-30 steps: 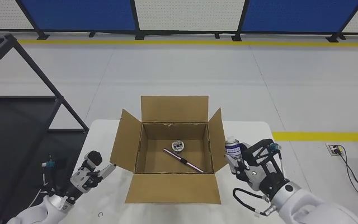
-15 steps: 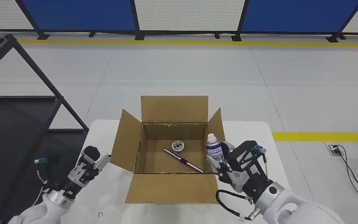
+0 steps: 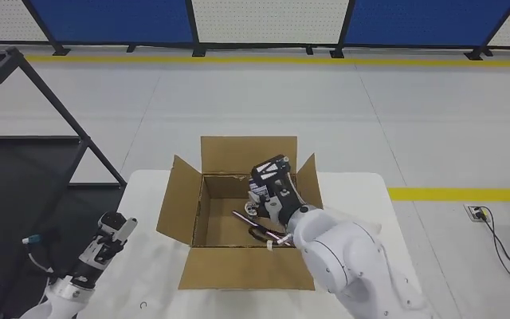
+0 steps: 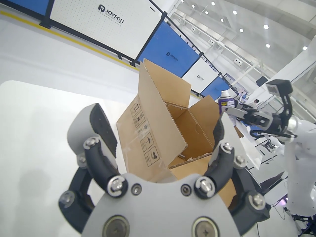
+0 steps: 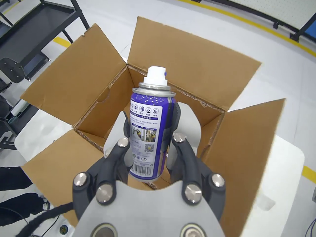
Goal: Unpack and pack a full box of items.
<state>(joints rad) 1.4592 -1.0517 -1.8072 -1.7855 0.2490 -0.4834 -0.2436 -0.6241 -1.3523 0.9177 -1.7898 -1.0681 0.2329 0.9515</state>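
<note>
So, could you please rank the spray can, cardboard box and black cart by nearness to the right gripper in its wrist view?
1. Spray can: clamped in the right gripper.
2. Cardboard box: open, under the can.
3. Black cart: on the floor beyond the box.

Above the box (image 5: 187, 57) hangs the spray can (image 5: 150, 127) — pen (image 3: 243, 218) inside.

Pale grey floor (image 3: 263, 104) meets blue-and-white partition panels (image 3: 111, 20) (yellow line (image 3: 263, 59) alongside).

A black metal rack (image 3: 40, 171) stands beside the white tabletop (image 3: 151, 263) at nine o'clock. Blue and white panels (image 3: 271, 20) line twelve o'clock, a yellow floor line (image 3: 239, 59) along their feet; another yellow stripe (image 3: 446, 194) lies at three o'clock.
</note>
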